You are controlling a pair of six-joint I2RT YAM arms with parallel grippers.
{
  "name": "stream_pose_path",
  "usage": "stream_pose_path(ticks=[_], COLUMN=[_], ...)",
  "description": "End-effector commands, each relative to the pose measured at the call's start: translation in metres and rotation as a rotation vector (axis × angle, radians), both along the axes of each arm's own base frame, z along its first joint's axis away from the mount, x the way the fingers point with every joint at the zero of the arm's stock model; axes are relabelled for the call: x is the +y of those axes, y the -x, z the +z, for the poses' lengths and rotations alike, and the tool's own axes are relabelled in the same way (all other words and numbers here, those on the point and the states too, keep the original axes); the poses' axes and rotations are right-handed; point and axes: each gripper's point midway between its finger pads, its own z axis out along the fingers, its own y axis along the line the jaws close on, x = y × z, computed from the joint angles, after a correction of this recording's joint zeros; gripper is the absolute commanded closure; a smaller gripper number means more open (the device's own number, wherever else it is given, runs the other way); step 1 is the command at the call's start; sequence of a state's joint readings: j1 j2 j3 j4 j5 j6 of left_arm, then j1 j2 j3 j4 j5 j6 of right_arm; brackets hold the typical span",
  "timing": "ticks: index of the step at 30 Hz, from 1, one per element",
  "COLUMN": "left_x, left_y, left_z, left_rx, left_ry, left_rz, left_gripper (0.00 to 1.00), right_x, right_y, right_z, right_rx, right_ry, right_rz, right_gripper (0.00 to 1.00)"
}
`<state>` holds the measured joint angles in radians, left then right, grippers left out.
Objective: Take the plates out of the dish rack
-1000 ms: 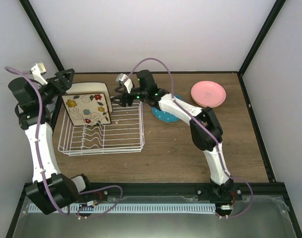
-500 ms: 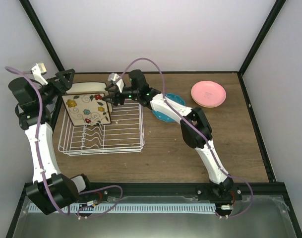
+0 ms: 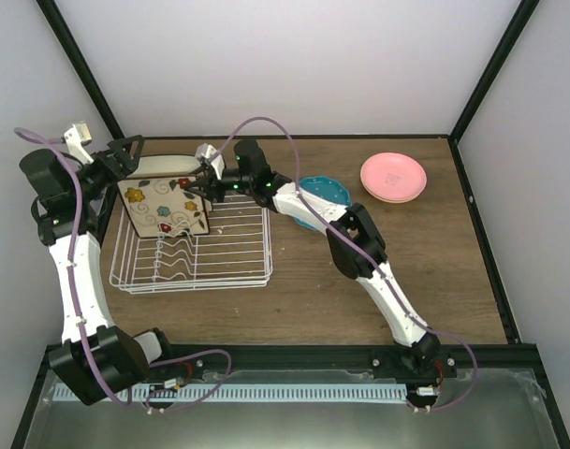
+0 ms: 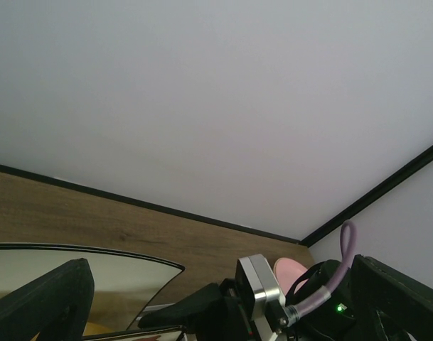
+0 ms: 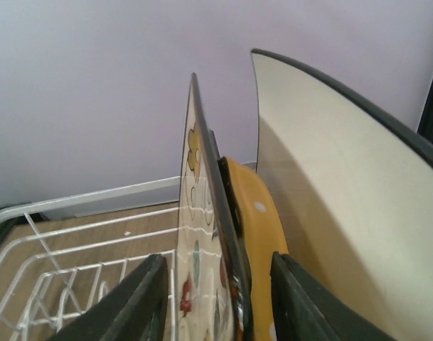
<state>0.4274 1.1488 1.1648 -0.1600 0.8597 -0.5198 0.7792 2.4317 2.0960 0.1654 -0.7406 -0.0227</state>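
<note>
The white wire dish rack (image 3: pixel 224 254) holds three plates standing on edge. In front is a square cream flowered plate (image 3: pixel 163 206) (image 5: pixel 195 213), behind it a dotted orange plate (image 5: pixel 262 227), then a plain cream square plate (image 3: pixel 168 166) (image 5: pixel 344 177). My right gripper (image 3: pixel 203 186) (image 5: pixel 216 263) is open and straddles the right edge of the flowered and orange plates, with gaps showing at both fingers. Over the rack's far left corner, my left gripper (image 3: pixel 125 154) (image 4: pixel 222 264) is open and holds nothing. A teal plate (image 3: pixel 324 190) lies on the table, partly under the right arm.
At the back right of the table (image 3: pixel 378 281) a pink plate (image 3: pixel 393 175) (image 4: pixel 287 268) lies on a pale-orange one. Black frame posts (image 3: pixel 486 79) and pale walls close in the back and sides. The right arm reaches across the table's middle.
My right gripper has moved left from the rack's back right onto the flowered plate's edge, and its jaws have narrowed. The left arm has barely shifted.
</note>
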Motion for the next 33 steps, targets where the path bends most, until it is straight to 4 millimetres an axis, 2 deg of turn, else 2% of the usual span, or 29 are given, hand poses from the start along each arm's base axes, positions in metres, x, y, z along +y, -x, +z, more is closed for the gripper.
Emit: stream_pose_path(ticks=[1, 5, 9, 14, 21, 27, 33], left_x=[-0.005, -0.005, -0.004, -0.003, -0.003, -0.003, -0.003], left_y=[0.004, 0.004, 0.004, 0.003, 0.003, 0.004, 0.006], left_z=[0.005, 0.004, 0.005, 0.007, 0.02, 0.048, 0.063], left_rx=[-0.025, -0.026, -0.028, -0.034, -0.053, -0.102, -0.128], left_ry=[-0.015, -0.016, -0.014, -0.012, -0.008, -0.015, -0.009], left_rz=[-0.022, -0.02, -0.018, -0.014, -0.012, -0.013, -0.015], left_gripper=[0.0, 0.0, 0.0, 0.0, 0.0, 0.0, 0.0], right_x=[0.012, 0.012, 0.01, 0.003, -0.011, -0.035, -0.068], right_y=[0.008, 0.009, 0.012, 0.017, 0.022, 0.021, 0.018], right_z=[0.031, 0.029, 0.028, 0.042, 0.085, 0.137, 0.168], right_rx=[-0.045, -0.04, -0.043, -0.064, -0.123, -0.168, -0.199], right_ry=[-0.086, -0.086, -0.087, -0.114, -0.193, -0.264, -0.29], right_rz=[0.035, 0.042, 0.045, 0.033, 0.011, -0.004, -0.033], right_gripper=[0.66, 0.89, 0.99, 0.99, 0.99, 0.99, 0.99])
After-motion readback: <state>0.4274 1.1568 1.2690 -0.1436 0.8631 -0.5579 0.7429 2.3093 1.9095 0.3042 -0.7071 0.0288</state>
